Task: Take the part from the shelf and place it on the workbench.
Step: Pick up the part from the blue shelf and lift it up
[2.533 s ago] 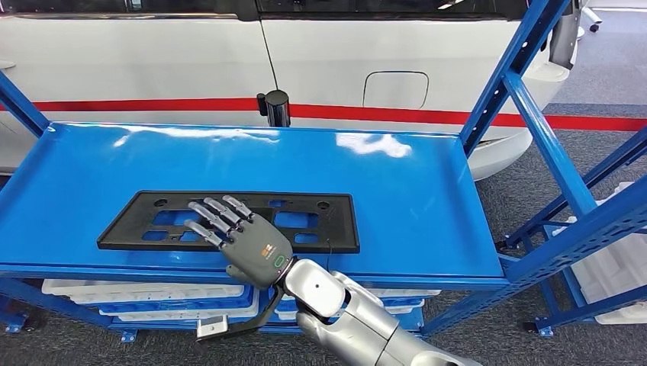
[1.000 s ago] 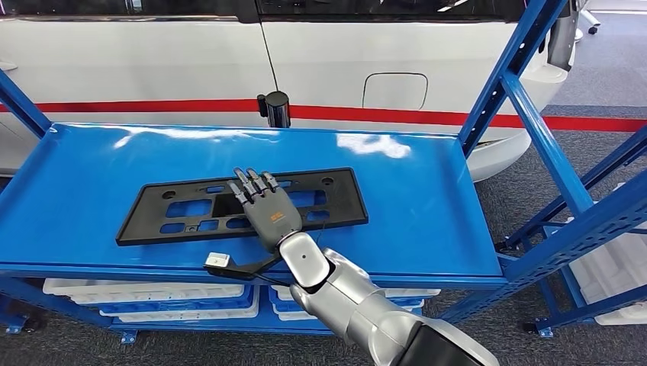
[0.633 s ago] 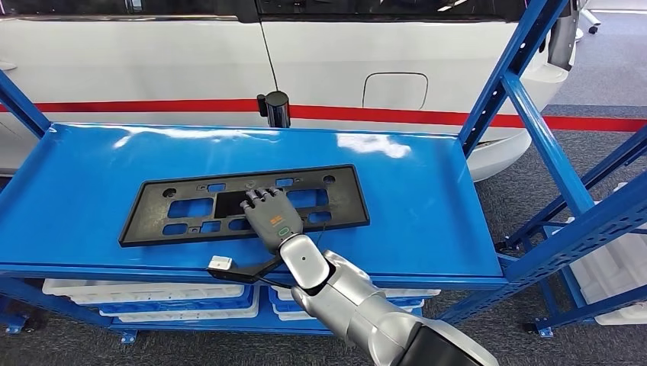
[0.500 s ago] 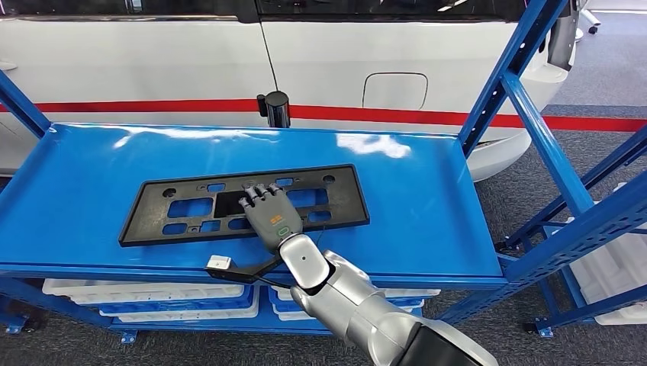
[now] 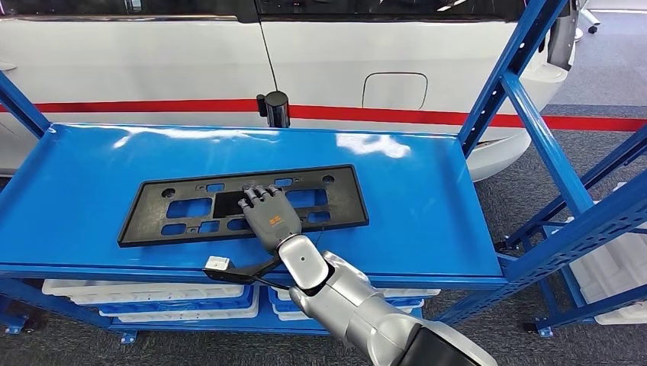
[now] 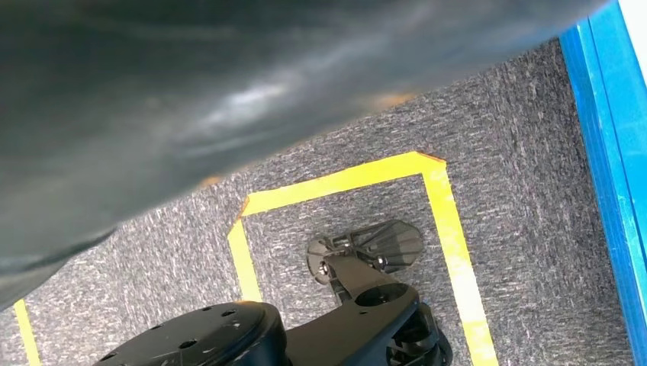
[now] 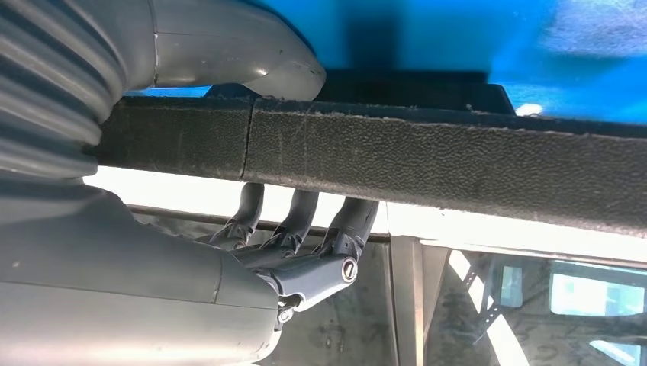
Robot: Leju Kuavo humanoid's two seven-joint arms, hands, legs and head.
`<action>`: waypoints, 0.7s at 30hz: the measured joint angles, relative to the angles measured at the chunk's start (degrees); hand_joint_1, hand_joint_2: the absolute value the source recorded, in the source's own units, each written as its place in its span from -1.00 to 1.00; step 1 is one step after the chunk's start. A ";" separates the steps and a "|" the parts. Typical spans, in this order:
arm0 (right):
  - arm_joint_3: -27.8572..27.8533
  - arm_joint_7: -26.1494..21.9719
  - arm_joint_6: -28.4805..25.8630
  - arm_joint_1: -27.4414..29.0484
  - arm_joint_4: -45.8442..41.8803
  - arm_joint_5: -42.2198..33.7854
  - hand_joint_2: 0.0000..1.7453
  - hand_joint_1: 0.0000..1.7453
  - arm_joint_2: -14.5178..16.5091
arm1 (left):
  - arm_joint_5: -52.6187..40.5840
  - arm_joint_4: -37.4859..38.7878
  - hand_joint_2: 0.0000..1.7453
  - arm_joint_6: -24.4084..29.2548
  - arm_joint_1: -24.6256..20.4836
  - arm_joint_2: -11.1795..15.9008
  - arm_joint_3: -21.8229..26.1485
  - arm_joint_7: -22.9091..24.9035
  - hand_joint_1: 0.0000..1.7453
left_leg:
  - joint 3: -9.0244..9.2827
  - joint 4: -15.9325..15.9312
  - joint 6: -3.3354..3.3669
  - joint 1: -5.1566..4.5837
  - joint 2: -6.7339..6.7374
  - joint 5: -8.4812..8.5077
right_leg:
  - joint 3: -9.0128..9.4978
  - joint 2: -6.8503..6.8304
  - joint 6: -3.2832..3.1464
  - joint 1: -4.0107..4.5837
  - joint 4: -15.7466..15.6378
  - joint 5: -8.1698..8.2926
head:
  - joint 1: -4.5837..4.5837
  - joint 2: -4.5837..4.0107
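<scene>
We've got the black part [image 5: 244, 202] flat on the blue shelf [image 5: 427, 206], near its front edge. Our right hand [image 5: 267, 213] pinches that near edge, thumb [image 7: 252, 57] on one face and fingers [image 7: 347, 229] curled onto the other.

The part [image 5: 243, 202] in the middle of the head view looks like matt black plastic, its edge [image 7: 427, 164] finely grained and rough close up. The shelf [image 5: 427, 206] under it is glossy blue painted metal with bright reflections. The right hand [image 5: 267, 216] has smooth grey plastic-looking shells, its arm [image 5: 358, 305] brushed silver metal, and the floor [image 6: 526, 198] is rough grey carpet with smooth yellow tape [image 6: 450, 244].
</scene>
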 joint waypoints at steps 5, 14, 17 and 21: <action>-0.14 -2.08 -2.46 0.55 -0.26 -2.00 1.00 0.97 -0.03 | -0.15 -0.01 -1.00 -0.01 0.01 -0.03 0.25 -0.13 -1.00 | 0.00 0.00 0.00 0.00 0.00 0.00 | -0.01 0.00 0.00 0.00 0.00 0.00 | 0.00 0.01; -8.67 -29.62 -10.36 6.93 -15.30 -32.11 1.00 1.00 -2.24 | -1.96 0.00 -1.00 -0.07 0.15 -0.34 0.40 -0.66 -1.00 | 0.07 0.00 -0.01 0.00 0.01 -0.06 | -0.30 0.02 -0.02 0.00 -0.02 -0.03 | 0.00 0.00; -10.51 -33.81 -5.09 9.19 -26.70 -44.32 1.00 1.00 -4.33 | -2.28 0.00 -1.00 0.00 0.45 -0.38 0.73 -1.28 -1.00 | 0.12 -0.01 -0.02 0.00 0.04 -0.11 | -0.46 0.05 -0.03 0.00 -0.03 -0.06 | 0.00 0.01; -11.40 -33.85 -2.25 12.22 -39.14 -49.39 1.00 1.00 -7.68 | -2.71 0.00 -1.00 0.00 0.69 -0.43 1.14 -1.68 -1.00 | 0.03 -0.01 -0.01 -0.01 -0.02 -0.07 | -0.31 0.03 -0.02 0.00 -0.03 -0.03 | 0.01 0.00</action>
